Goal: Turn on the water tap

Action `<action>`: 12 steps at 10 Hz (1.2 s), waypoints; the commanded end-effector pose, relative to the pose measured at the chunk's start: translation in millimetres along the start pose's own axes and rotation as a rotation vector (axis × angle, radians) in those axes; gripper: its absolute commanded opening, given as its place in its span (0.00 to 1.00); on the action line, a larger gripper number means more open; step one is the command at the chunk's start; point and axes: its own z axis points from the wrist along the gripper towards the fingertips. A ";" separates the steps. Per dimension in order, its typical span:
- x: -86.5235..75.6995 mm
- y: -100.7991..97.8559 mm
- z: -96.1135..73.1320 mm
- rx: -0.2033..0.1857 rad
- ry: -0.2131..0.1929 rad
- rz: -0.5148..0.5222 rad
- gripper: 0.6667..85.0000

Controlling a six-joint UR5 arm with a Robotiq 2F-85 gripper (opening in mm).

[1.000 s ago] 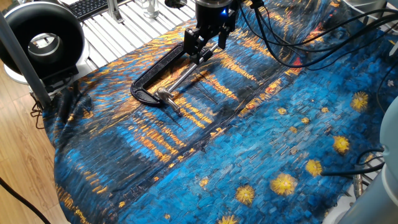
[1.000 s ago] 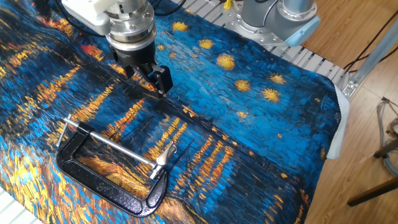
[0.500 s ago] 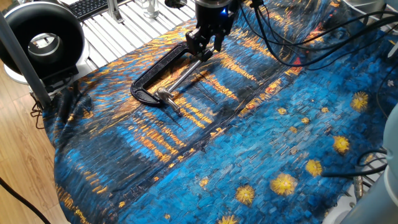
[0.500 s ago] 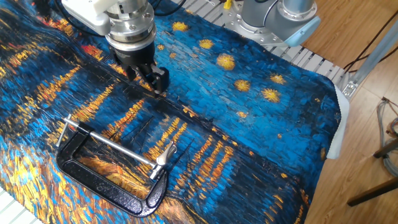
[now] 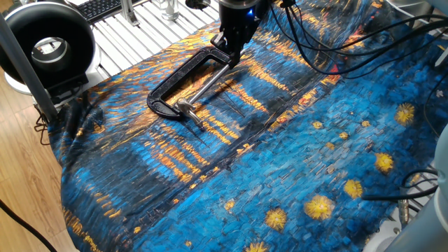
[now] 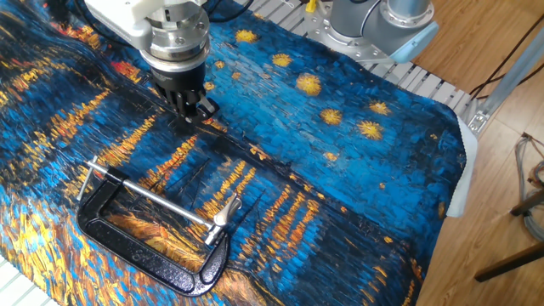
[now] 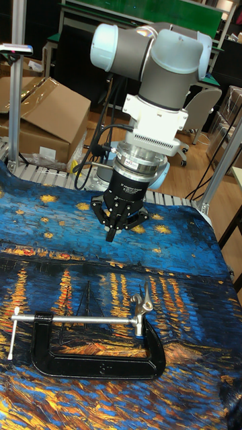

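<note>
In one fixed view, note that the gripper, whose 3 fingers stood apart 1 second ago, now has them pressed together on nothing, hanging near the far end of the water tap, here a black C-clamp lying flat on the painted cloth. In the other fixed view, you see the same closing: the fingers meet above bare cloth, well apart from the clamp's silver screw and its crossbar handle, and the clamp has not shifted. In the tall fixed view, the closed fingertips point straight down, with the clamp nearer the camera and its small tap-like piece in the jaw untouched. Judge the turning as not yet begun; the closed hand probably prepares a push, not a grasp.
</note>
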 end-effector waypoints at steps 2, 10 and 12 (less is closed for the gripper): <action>-1.8 2.1 -0.6 -0.010 -0.008 0.008 0.00; -0.6 10.5 -0.8 -0.041 -0.001 0.042 0.00; -2.2 26.4 -2.1 -0.093 0.006 0.110 0.00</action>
